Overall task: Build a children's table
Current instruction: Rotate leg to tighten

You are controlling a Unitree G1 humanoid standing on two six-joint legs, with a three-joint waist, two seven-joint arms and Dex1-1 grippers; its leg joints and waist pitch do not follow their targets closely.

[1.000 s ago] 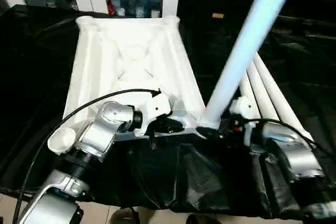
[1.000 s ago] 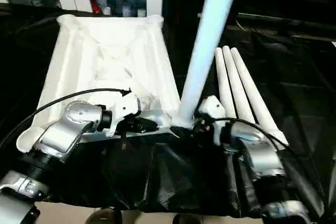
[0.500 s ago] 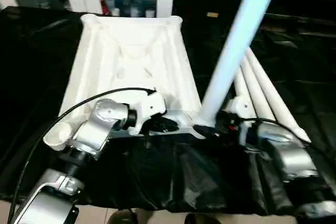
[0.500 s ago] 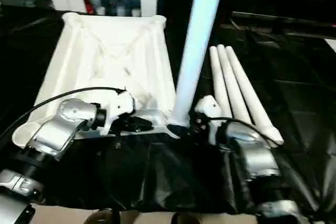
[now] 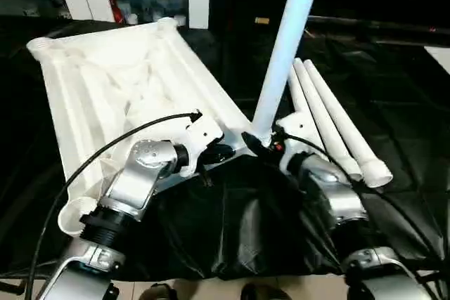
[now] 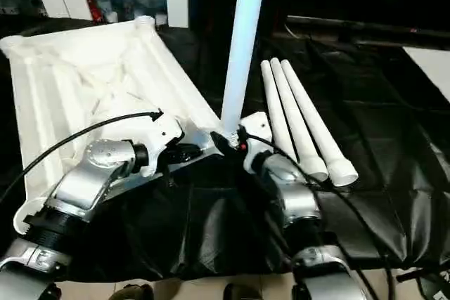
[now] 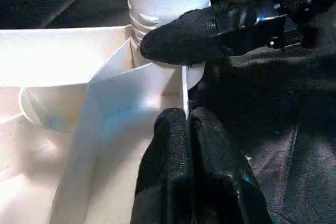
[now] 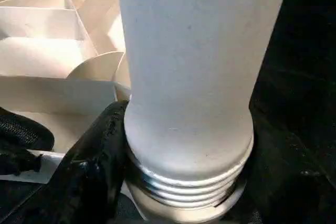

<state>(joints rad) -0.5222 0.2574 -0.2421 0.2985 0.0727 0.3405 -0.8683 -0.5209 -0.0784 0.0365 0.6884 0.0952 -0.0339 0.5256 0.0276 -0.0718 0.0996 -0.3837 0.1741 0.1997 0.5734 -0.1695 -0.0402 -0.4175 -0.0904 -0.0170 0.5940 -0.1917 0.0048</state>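
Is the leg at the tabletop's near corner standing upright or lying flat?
Upright: the leg rises steeply from the tabletop's corner socket, while three spare legs lie flat beside it.

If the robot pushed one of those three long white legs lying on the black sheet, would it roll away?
Probably a little. The three loose legs are smooth round tubes, so one would likely roll, though its neighbours touch it and the crinkled black sheet might stop it. They taper, so a rolling one would probably curve. They look like hollow plastic, so likely stiff but light.
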